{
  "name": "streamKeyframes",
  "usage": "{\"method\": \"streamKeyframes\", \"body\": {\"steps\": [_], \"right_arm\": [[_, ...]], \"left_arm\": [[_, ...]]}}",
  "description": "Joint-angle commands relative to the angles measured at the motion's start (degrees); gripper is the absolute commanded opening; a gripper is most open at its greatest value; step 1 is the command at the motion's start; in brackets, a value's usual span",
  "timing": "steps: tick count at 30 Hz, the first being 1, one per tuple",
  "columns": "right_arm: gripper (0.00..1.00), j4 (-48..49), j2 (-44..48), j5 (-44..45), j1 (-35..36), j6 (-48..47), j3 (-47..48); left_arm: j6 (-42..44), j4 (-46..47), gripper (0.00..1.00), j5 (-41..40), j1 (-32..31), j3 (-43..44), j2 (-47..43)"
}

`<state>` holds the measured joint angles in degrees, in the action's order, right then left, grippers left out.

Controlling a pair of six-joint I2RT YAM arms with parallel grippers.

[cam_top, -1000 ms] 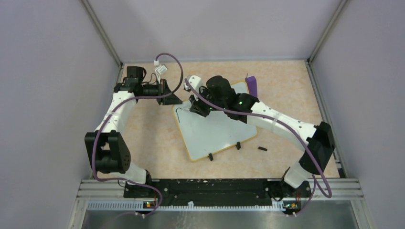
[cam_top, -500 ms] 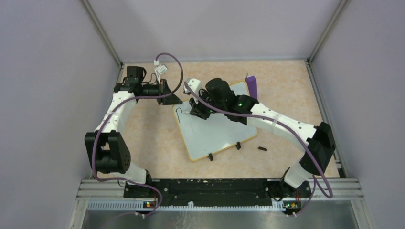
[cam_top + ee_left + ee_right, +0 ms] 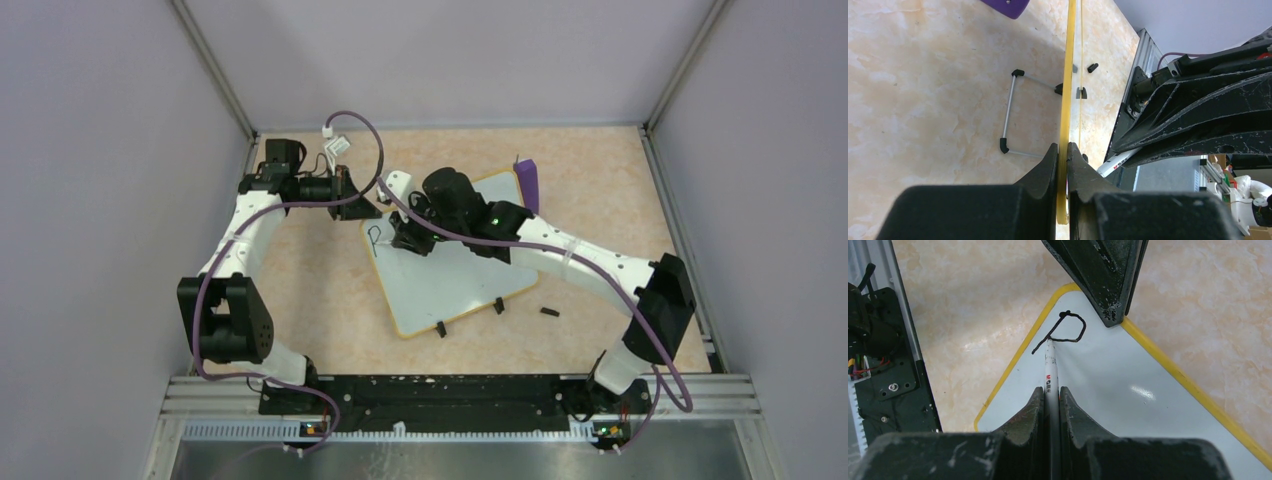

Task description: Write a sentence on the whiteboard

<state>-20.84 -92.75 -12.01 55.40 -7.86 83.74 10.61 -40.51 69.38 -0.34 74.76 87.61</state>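
The whiteboard (image 3: pixel 455 275) lies tilted on the table, white with a yellow-orange rim. My left gripper (image 3: pixel 362 208) is shut on the rim at its far-left corner; the left wrist view shows the jaws (image 3: pixel 1062 146) clamped on the board's edge (image 3: pixel 1066 75). My right gripper (image 3: pixel 402 237) is shut on a white marker pen (image 3: pixel 1050 375), its tip touching the board (image 3: pixel 1138 405). Of the sentence, only one black P-shaped stroke (image 3: pixel 1064 331) shows, near that corner (image 3: pixel 375 238). The left gripper's fingers (image 3: pixel 1108 275) sit just beyond it.
A purple wedge block (image 3: pixel 527 180) stands by the board's far-right corner. A small black cap (image 3: pixel 548 311) lies on the table right of the board's two black clip feet (image 3: pixel 441 329). A wire stand (image 3: pixel 1013 112) shows under the board. Walls enclose the table.
The black stroke has grown from a short hooked line into a closed P-shaped loop. My right gripper with the pen has shifted slightly toward the near side of the table. The left arm has not moved.
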Motion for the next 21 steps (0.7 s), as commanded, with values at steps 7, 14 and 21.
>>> {"method": "streamKeyframes", "body": {"steps": [7, 14, 21], "right_arm": [[0.0, 0.3, 0.8, 2.7, 0.4, -1.3, -0.1], [0.0, 0.2, 3.4, 3.6, -0.4, -1.5, -3.5], [0.0, 0.0, 5.2, 3.6, -1.6, -1.4, -5.5]], "left_arm": [[-0.2, 0.2, 0.0, -0.4, -0.1, -0.2, -1.2], [-0.3, 0.2, 0.0, -0.6, 0.0, -0.2, -1.4], [-0.4, 0.3, 0.0, -0.7, -0.1, -0.3, -1.5]]}}
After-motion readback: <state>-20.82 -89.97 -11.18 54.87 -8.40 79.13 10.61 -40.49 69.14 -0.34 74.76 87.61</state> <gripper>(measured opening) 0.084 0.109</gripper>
